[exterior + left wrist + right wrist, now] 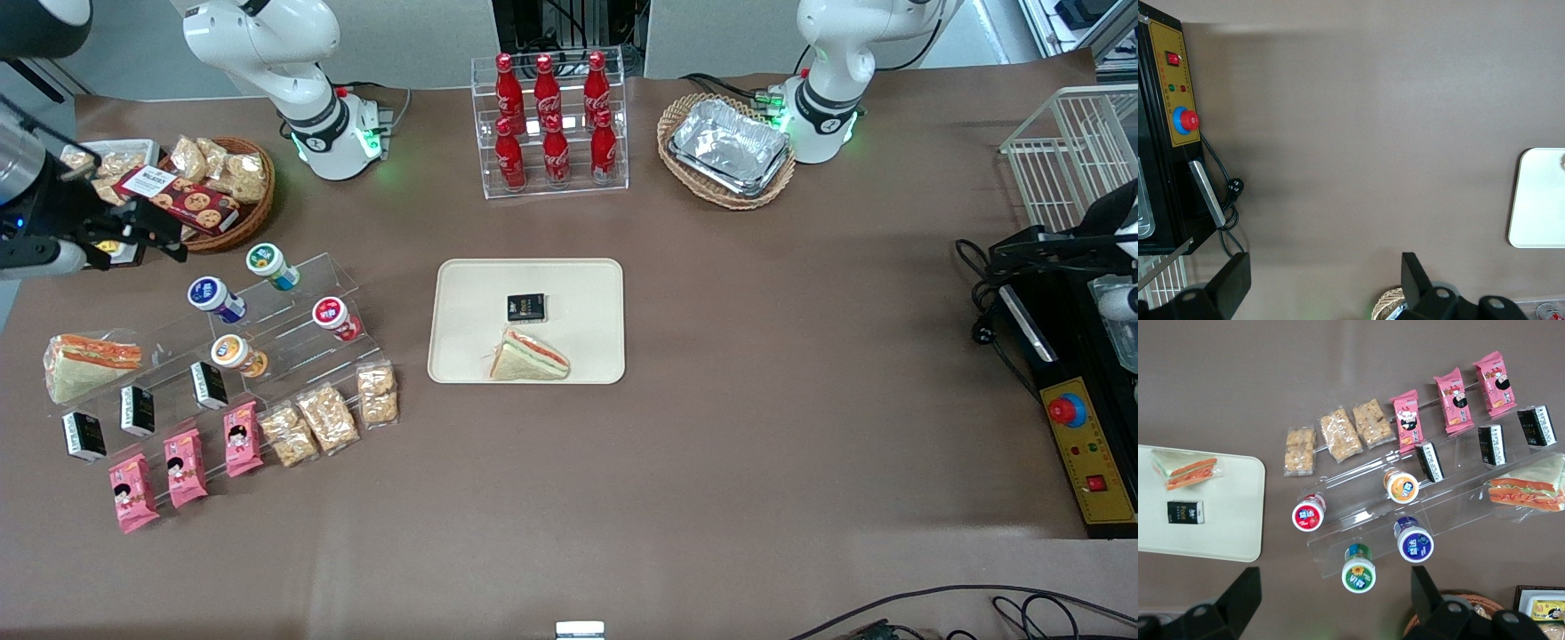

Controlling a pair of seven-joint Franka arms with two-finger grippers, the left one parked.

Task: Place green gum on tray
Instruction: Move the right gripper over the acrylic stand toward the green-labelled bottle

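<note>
Brown worktop (711, 444) spreads under my hand (1331, 600), which hangs spread and empty above the clear stepped rack (1418, 513). Green gum (1359, 569) lies tilted on the rack's top step, farthest from the front camera, lid toward me, long axis running up the slope. Blue-lidded bottle (1414, 540) sits just beside it; a careless closing could nudge that one or roll mine off. Tray (462, 356) waits toward the worktop's middle.

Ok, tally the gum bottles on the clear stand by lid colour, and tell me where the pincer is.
green gum: 1
blue-lidded gum: 1
red-lidded gum: 1
orange-lidded gum: 1
Total: 4
The pincer hovers open above the clear stand, near the green gum.
</note>
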